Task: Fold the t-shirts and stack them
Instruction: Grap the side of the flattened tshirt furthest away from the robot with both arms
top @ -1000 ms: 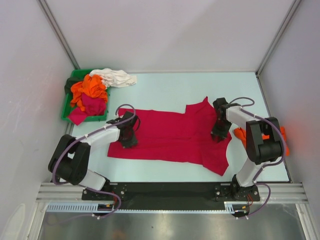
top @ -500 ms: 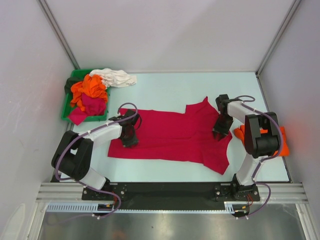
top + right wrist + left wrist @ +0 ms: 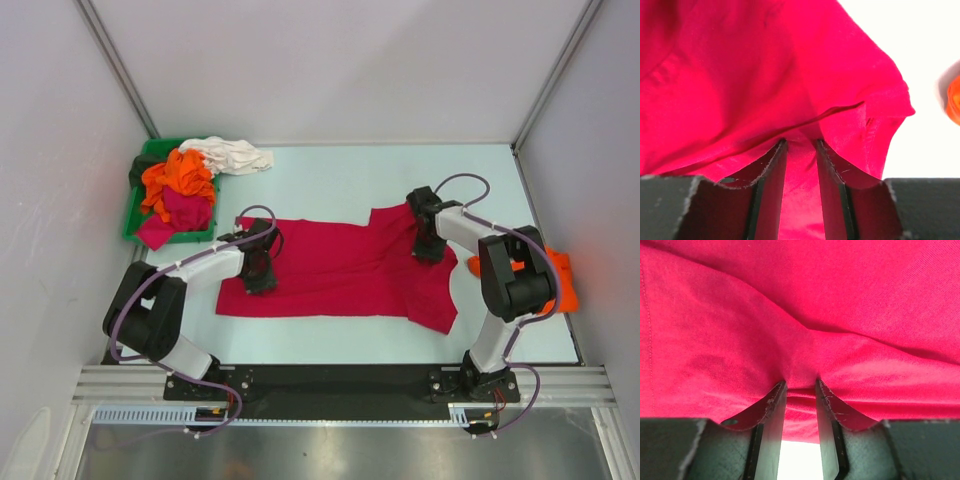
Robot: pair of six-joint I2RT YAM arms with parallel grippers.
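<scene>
The large crimson-red t-shirt (image 3: pixel 340 272) lies spread across the middle of the table. My left gripper (image 3: pixel 260 280) sits at its left end and is part open on the red cloth (image 3: pixel 840 315), its fingertips (image 3: pixel 800 385) apart. My right gripper (image 3: pixel 428 252) is at the shirt's right side, part open at a fold of the same red cloth (image 3: pixel 740 75) that rises in a ridge above the jaws (image 3: pixel 800 142). Orange (image 3: pixel 178 175) and magenta (image 3: pixel 185 210) t-shirts are piled at the back left, with a white one (image 3: pixel 235 155) beside them.
A green bin (image 3: pixel 133 218) at the back left holds the pile; a dark cloth (image 3: pixel 143 168) shows at its far corner. An orange t-shirt (image 3: pixel 560 285) lies at the right table edge, close behind my right arm. White walls enclose the table on three sides.
My right gripper has moved left and toward the back, dragging the shirt's right side and lower sleeve inward. My left gripper has stayed nearly still on the left end.
</scene>
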